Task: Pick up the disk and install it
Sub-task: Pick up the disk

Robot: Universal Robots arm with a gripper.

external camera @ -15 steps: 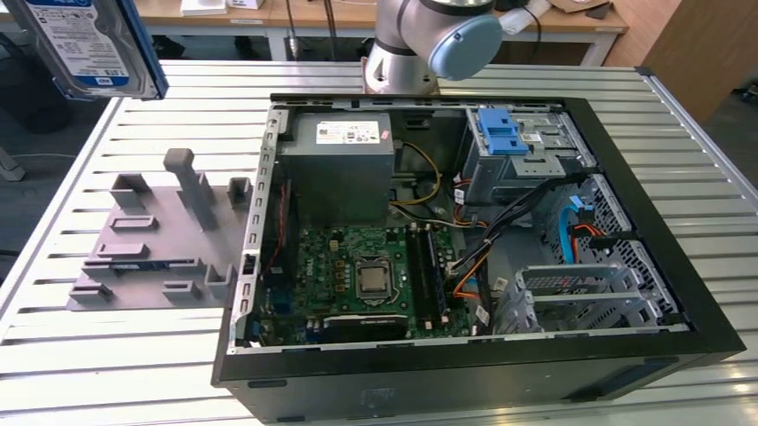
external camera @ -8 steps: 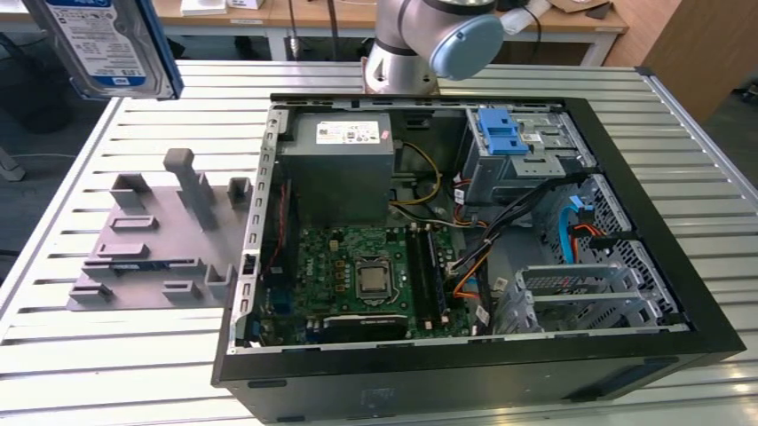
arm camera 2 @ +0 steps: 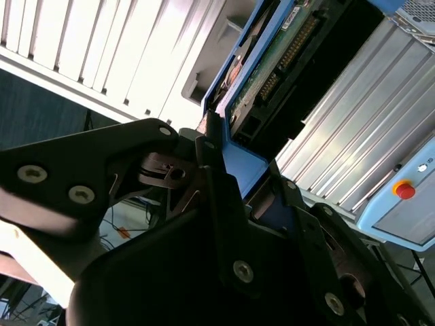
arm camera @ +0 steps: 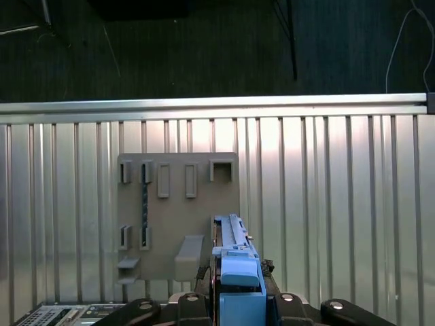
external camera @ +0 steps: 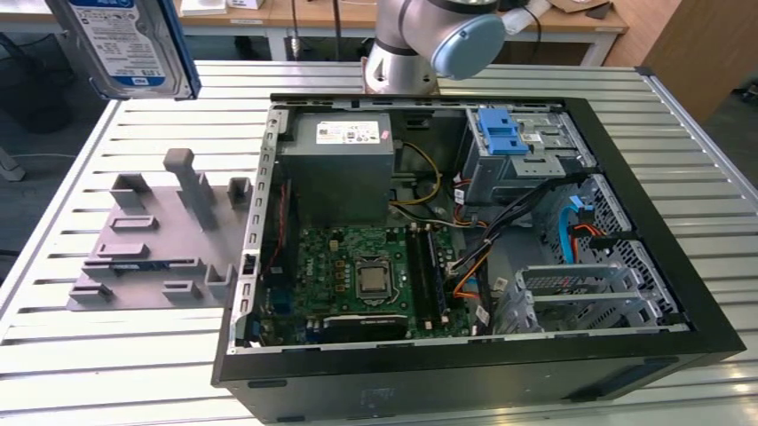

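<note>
High at the exterior view's left, above the desk and well clear of the grey fixture board and the open computer case's black rim, we see the disk held aloft, the tool clamped on its blue frame.

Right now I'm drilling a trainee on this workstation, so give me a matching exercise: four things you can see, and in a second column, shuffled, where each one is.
Things:
1. disk
2. grey fixture plate
3. power supply box
4. blue latch

Places:
A. on the slatted table, beside the computer case
B. clamped in the gripper, held clear of the table
C. atop the silver drive cage
D. inside the case, next to the green motherboard

Pairs: 1-B, 2-A, 3-D, 4-C.
</note>
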